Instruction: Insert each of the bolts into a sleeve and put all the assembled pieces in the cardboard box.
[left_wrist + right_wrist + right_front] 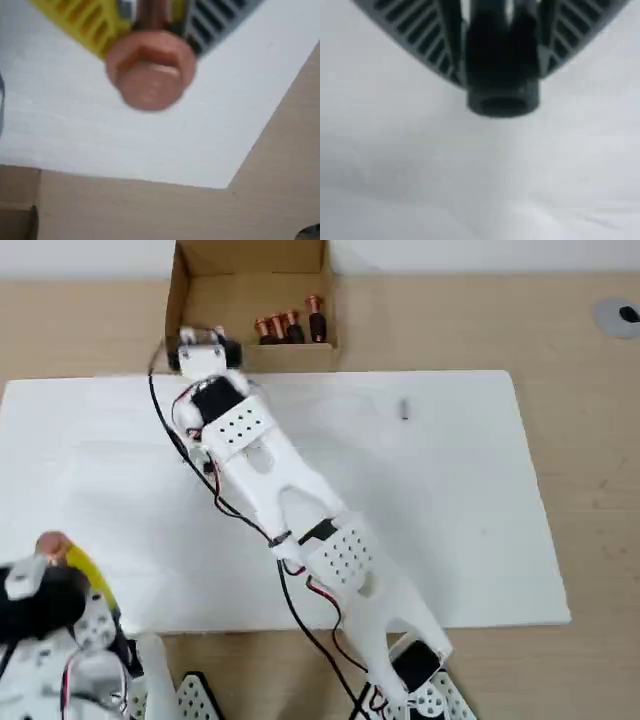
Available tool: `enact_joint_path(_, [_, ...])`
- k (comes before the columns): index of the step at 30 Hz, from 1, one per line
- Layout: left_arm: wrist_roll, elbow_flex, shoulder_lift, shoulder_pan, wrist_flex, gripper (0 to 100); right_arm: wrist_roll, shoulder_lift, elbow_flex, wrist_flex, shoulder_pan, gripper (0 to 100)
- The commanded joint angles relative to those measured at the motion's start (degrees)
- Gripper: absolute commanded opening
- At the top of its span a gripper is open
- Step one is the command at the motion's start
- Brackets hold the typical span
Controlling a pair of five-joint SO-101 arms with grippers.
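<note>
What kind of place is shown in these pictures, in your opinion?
Likely a robotics workbench in a lab or hobby room: a wooden table with a white mat, two white robot arms, and a cardboard box holding assembled pieces.

The cardboard box (180, 300) stands behind the mat (450, 540), with assembled pieces (290, 328) in its front right. My right gripper (502, 45), with a sleeve (503, 95), hangs just before the box's left front. My left gripper (152, 20), with a bolt (150, 75), seems to sit over the mat's near left corner.
</note>
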Motion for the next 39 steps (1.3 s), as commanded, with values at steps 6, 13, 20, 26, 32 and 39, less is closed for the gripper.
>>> enact_joint_path(6, [7.21, 11.25, 0.4, -0.7, -22.42, 0, 9.14, -3.38, -26.24, 7.74, 0.13, 1.0])
enact_joint_path(13, [7.74, 20.75, 0.4, -0.18, -35.08, 0, 10.2, -22.29, -26.33, 8.0, 0.84, 0.9])
enact_joint_path(20, [7.82, 26.29, 0.48, 3.6, -43.34, 0, 16.79, -36.88, -25.98, 8.18, 1.1, 0.9])
enact_joint_path(26, [7.82, 26.73, 0.75, 13.01, -43.78, 0, 16.88, -47.69, -9.45, 8.18, 2.42, 0.9])
enact_joint_path(32, [10.9, 24.53, 7.6, 15.12, -45.54, 0, 16.7, -67.12, 21.67, 8.09, 4.0, 0.9])
enact_joint_path(39, [20.66, 16.7, 19.82, 15.21, -49.14, 0, 17.23, -87.6, 54.29, 7.91, 3.91, 0.9])
